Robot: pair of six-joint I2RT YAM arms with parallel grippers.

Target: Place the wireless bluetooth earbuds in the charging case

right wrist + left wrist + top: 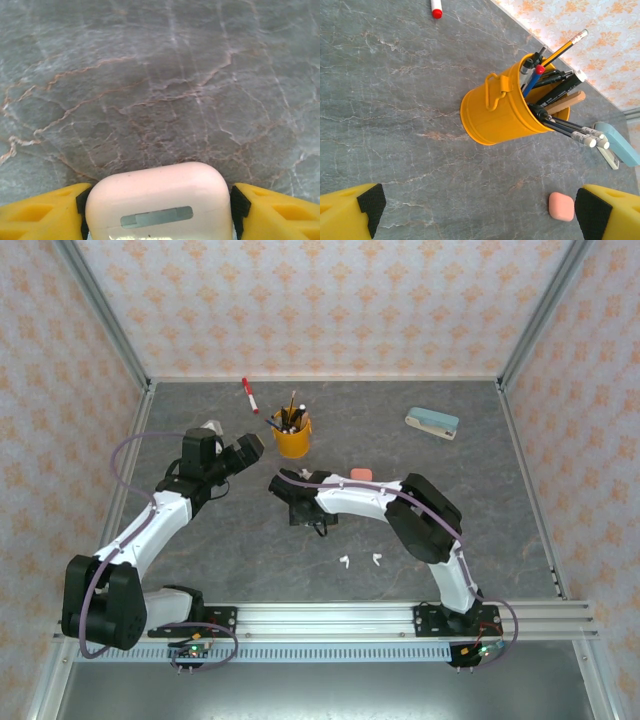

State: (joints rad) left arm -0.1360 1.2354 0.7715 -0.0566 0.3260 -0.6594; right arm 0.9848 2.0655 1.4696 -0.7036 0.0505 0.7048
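Note:
A pale, pinkish-white charging case sits between the yellow fingers of my right gripper, lid down and hinge plate facing the camera. Both black pads stand at its sides. From above, the right gripper hangs low over the table's middle. Two white earbuds lie on the table near its front, apart from both grippers. A salmon-pink case lies shut behind the right arm. My left gripper is open, holds nothing, and points at the yellow cup.
A yellow metal cup full of pens and pencils stands at the back centre. A red-capped marker lies behind it. A teal and cream stapler-like block lies at the back right. Patterned walls enclose the table.

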